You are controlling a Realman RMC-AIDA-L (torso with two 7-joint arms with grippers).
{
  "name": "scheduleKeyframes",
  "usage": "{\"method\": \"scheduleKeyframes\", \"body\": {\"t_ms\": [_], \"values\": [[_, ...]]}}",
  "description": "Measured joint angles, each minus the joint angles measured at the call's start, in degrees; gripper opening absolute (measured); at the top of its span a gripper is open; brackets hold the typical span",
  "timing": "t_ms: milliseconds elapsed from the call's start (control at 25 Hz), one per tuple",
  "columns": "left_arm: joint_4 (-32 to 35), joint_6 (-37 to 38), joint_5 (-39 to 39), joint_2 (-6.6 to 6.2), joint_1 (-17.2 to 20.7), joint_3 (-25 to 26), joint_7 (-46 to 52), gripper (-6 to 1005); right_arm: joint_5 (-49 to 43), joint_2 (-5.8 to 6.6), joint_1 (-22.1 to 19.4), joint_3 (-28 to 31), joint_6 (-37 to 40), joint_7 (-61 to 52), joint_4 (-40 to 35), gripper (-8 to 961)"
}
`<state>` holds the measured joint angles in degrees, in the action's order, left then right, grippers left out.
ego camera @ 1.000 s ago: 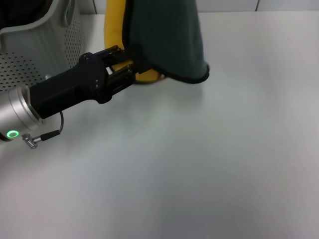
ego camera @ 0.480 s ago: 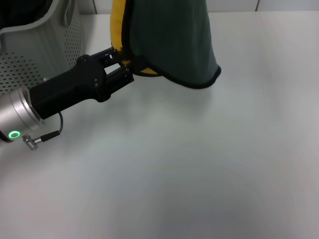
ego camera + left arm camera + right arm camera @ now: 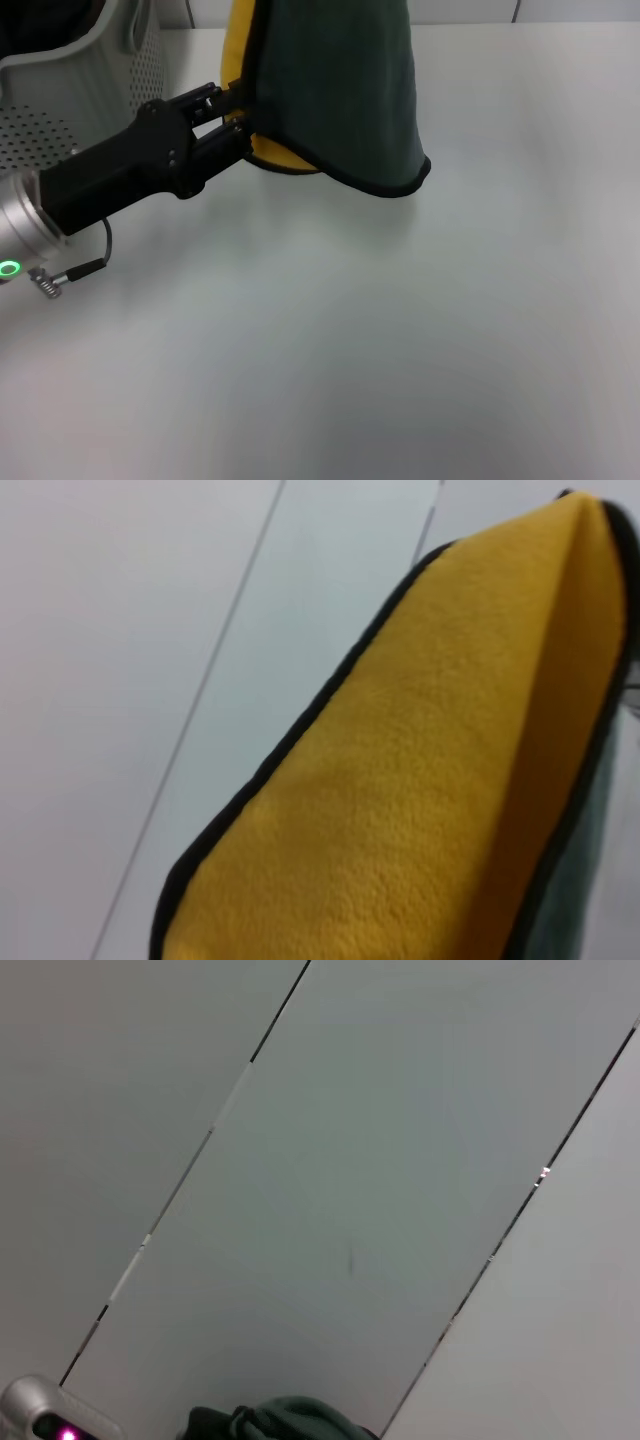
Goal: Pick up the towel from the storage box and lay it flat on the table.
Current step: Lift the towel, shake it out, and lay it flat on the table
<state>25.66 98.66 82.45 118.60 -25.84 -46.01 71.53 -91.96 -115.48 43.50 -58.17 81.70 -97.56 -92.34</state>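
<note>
The towel (image 3: 335,90) hangs in the air from above the top of the head view, dark green side out and yellow reverse at its left, its lower edge just over the table (image 3: 400,340). My left gripper (image 3: 235,122) reaches from the left to the towel's lower left edge, open, with the black-edged yellow fold between its fingers. The left wrist view shows the yellow side (image 3: 420,780) across its middle and right. My right gripper is out of view; a bunch of green cloth (image 3: 275,1420) shows at the edge of the right wrist view. The storage box (image 3: 90,90) stands at far left.
The white tabletop stretches wide in front and to the right of the hanging towel. The grey perforated box sits close behind my left arm (image 3: 100,185). A panelled wall fills the right wrist view.
The towel swung right, then back slightly left. My left gripper has stayed at the towel's yellow edge, its arm drawing back to the left.
</note>
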Motion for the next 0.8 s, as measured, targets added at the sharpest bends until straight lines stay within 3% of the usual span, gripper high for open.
{"method": "scheduleKeyframes", "body": {"t_ms": [280,640,800], "values": [[-1.50,1.86,0.95,-0.93,-0.56,-0.42,0.10,364,0.01,0.06,-0.28,0.18,-0.05,0.03,0.21,10],[-2.13,1.41,2.71,-0.47,-1.38,-0.46,0.10,179,0.03,-0.20,-0.26,-0.34,0.09,0.01,-0.07,11],[-2.92,1.37,2.94,-0.65,-1.79,-0.40,0.33,157,0.41,-0.25,-0.26,-0.37,0.12,0.00,-0.14,11]]}}
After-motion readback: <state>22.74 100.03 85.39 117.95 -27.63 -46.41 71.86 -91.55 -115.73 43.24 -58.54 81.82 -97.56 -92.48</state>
